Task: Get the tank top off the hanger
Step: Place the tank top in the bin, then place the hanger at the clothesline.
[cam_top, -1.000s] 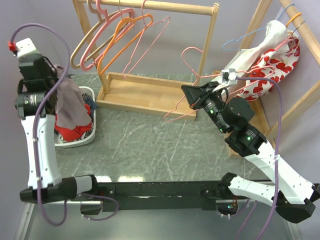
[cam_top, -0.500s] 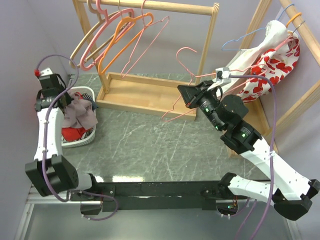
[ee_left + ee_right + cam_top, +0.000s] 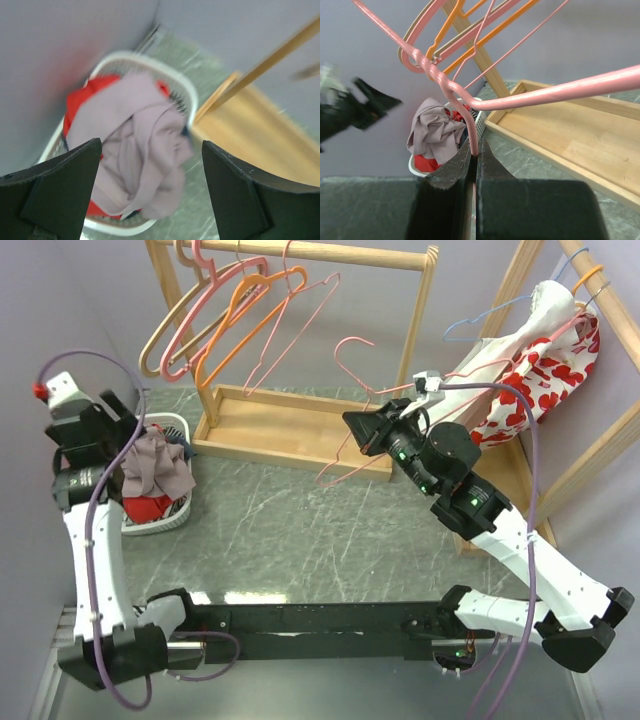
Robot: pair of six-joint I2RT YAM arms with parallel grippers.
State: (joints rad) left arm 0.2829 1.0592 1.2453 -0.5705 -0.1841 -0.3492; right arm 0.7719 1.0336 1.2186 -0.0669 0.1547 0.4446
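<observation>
the left gripper (image 3: 150,155) hangs over the white basket (image 3: 150,523) at the table's 9 o'clock. its fingers are spread wide with nothing between them, so the mauve tank top (image 3: 160,468) lies free, heaped on a red garment (image 3: 145,507) inside the basket. the right gripper (image 3: 475,165), toward 2 o'clock, is pinched tight on the bare pink hanger (image 3: 545,95) just below its twisted neck, holding it tilted in the air, apart from the wooden rack (image 3: 290,430) at 12 o'clock. i judge the top is off the hanger and the task all but finished.
</observation>
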